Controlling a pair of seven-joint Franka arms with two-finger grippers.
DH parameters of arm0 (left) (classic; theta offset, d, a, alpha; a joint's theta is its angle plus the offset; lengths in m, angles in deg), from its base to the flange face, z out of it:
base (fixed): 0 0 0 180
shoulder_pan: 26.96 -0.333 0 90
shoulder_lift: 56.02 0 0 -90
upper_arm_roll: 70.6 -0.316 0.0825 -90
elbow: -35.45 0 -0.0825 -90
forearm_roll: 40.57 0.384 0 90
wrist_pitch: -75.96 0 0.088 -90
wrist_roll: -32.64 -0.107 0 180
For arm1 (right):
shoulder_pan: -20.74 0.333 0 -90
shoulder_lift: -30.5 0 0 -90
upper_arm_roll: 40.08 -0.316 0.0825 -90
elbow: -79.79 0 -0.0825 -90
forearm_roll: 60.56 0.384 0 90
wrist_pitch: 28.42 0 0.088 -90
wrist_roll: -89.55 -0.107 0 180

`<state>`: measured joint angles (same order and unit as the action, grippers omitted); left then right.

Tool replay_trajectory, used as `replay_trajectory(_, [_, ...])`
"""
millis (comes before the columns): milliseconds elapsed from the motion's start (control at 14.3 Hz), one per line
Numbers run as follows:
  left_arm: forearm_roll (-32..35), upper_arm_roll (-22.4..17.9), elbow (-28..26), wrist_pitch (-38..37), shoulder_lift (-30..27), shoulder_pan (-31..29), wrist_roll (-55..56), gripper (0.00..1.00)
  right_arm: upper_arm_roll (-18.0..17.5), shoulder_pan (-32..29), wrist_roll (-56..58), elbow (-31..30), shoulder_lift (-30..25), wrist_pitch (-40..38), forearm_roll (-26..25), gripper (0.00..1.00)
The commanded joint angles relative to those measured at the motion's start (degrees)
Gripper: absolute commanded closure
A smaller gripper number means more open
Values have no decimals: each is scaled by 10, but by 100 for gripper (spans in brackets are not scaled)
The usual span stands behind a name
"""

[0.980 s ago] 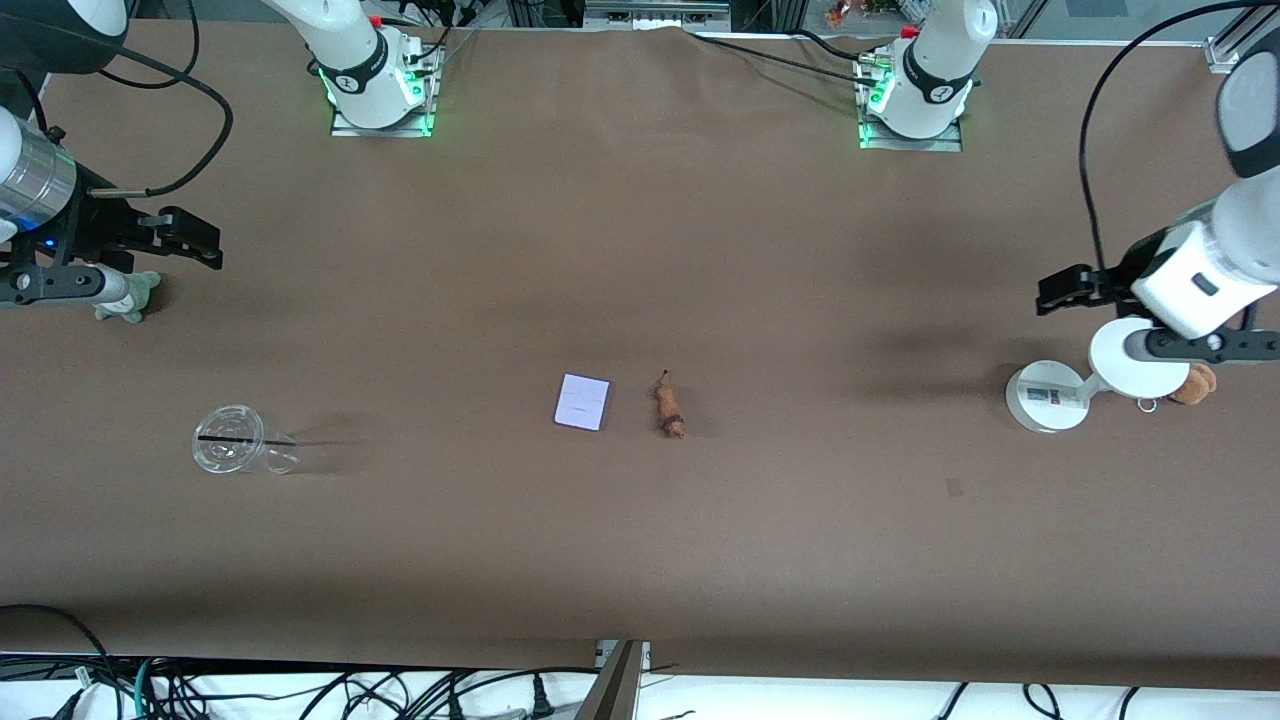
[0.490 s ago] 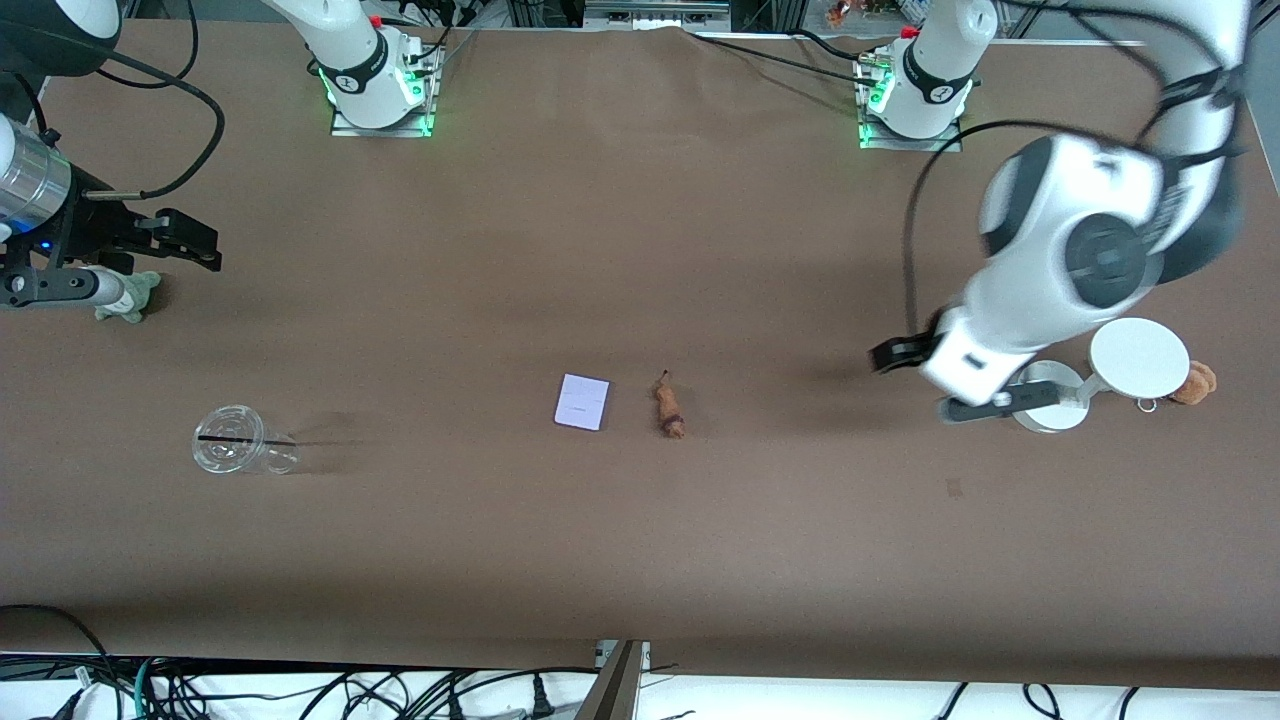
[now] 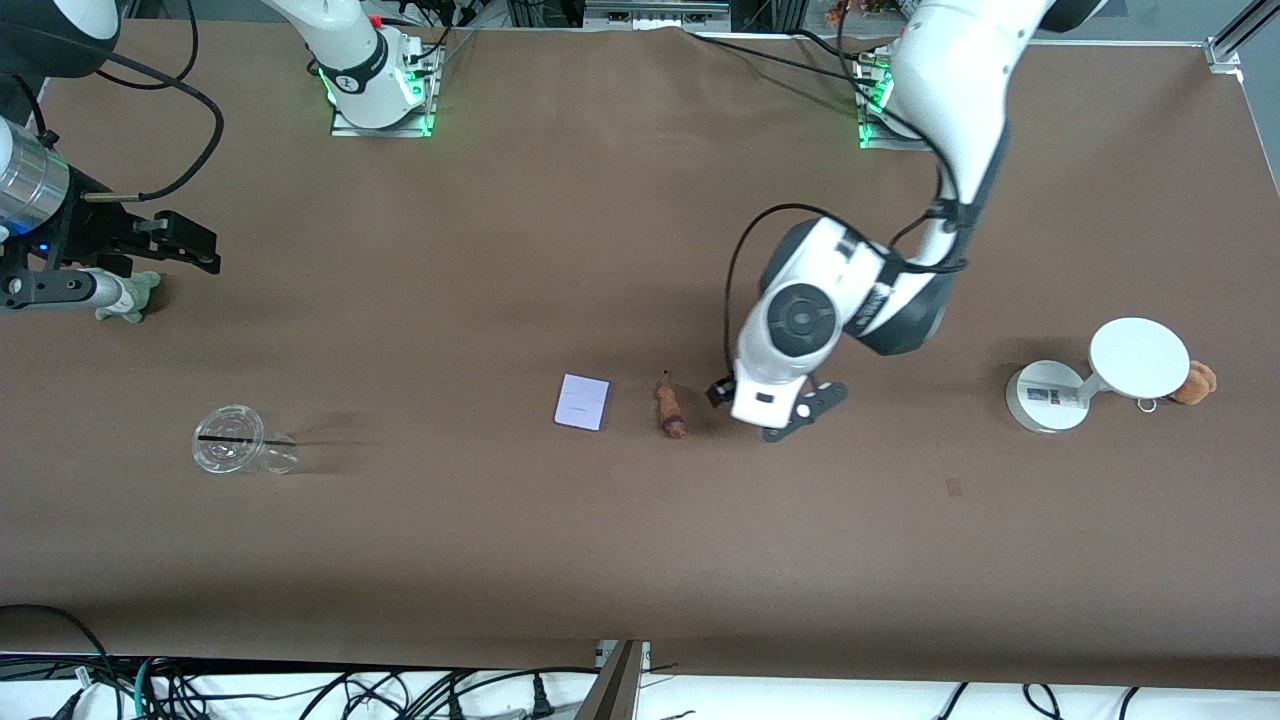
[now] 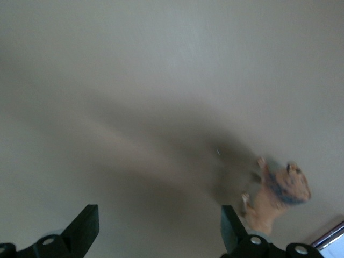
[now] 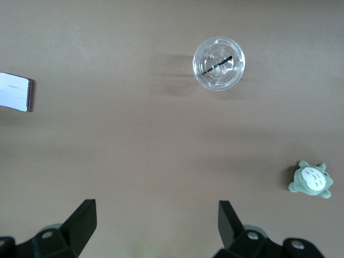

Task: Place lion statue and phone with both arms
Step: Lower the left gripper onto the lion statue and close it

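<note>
The lion statue (image 3: 670,406), small and orange-brown with a darker band, lies on the brown table near its middle. The phone (image 3: 582,402), a flat pale rectangle, lies beside it toward the right arm's end. My left gripper (image 3: 792,412) hangs low over the table beside the lion, toward the left arm's end, open and empty. Its wrist view shows the lion (image 4: 279,194) just off one fingertip (image 4: 230,223) and a corner of the phone (image 4: 332,238). My right gripper (image 3: 60,288) waits open over the right arm's end. Its wrist view shows the phone (image 5: 15,92).
A clear cup (image 3: 236,452) lies toward the right arm's end, also in the right wrist view (image 5: 219,63). A grey-green plush (image 3: 130,296) sits under the right hand (image 5: 312,180). A white round-topped stand (image 3: 1048,398) and a tan plush (image 3: 1196,382) are at the left arm's end.
The left arm has swung from the white stand at its end of the table to the middle, and its gripper is now beside the lion. The right arm has not moved.
</note>
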<state>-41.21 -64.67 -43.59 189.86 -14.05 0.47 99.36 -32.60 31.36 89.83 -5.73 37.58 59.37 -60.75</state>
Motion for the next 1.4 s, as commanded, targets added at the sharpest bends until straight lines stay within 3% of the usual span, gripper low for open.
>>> replay_trajectory(0, [1, -9, 41, 14, 35, 53, 89, 0, -1, -5, 4, 17, 8, -3, 11, 0])
replay_trajectory(420, [3, -13, 122, 66, 101, 86, 176, 0, -1, -5, 5, 18, 13, -3, 11, 0])
replay_trajectory(910, [8, -33, 139, 121, 144, 86, 197, 0, -2, -3, 3, 18, 19, -3, 6, 0])
replay_trajectory(980, [8, -33, 139, 121, 145, 86, 196, 5, -3, -1, 2, 18, 26, -3, 3, 0])
replay_trajectory(1330, [11, -34, 135, 116, 143, 81, 153, 78, -4, 1, 4, 12, 57, -15, 11, 0])
